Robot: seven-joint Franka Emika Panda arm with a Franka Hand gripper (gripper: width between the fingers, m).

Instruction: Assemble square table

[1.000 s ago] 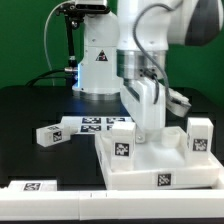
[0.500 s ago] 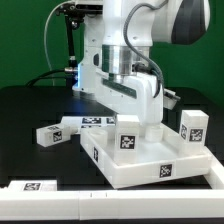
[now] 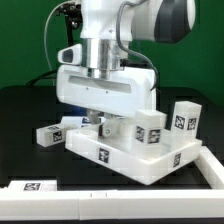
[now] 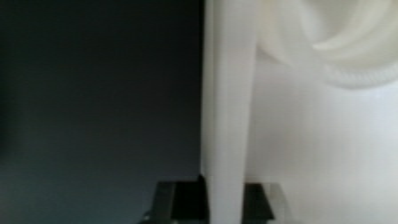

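Gripper: Your gripper (image 3: pixel 100 122) points straight down at the edge of the tabletop (image 3: pixel 135 165) that lies away from the camera in the exterior view.
Grip: In the wrist view the two dark fingertips (image 4: pixel 178 202) sit one on each side of the thin white rim (image 4: pixel 228 100). They look pressed against it, so the gripper seems to be pinching the rim.
Where the tabletop is: It is tilted up off the black table (image 3: pixel 25 110), turned so one corner points at the camera. It is just in front of the arm's base.
Legs: One lying leg (image 3: pixel 47 135) rests on the black table, toward the exterior view's left and apart from the tabletop. Two more stand toward the exterior view's right, the near leg (image 3: pixel 150 130) and the far leg (image 3: pixel 183 117). You can tell from here that they stand inside the tray.
Other things: A long white bar (image 3: pixel 60 192) runs along the front, close to the tabletop's front corner.
How it will feel: The tabletop looks like hard plastic, stiff and probably light. It should slide as one piece and not bend. It is smooth, so it may slip or swing around in a thin pinch.
Where to hold: Hold the rim wall, as you do now, with the fingers deep over it. The flat middle gives you nothing to pinch.
Watch out: If you push or turn it, the standing legs could tip, and the front corner could bump the bar.
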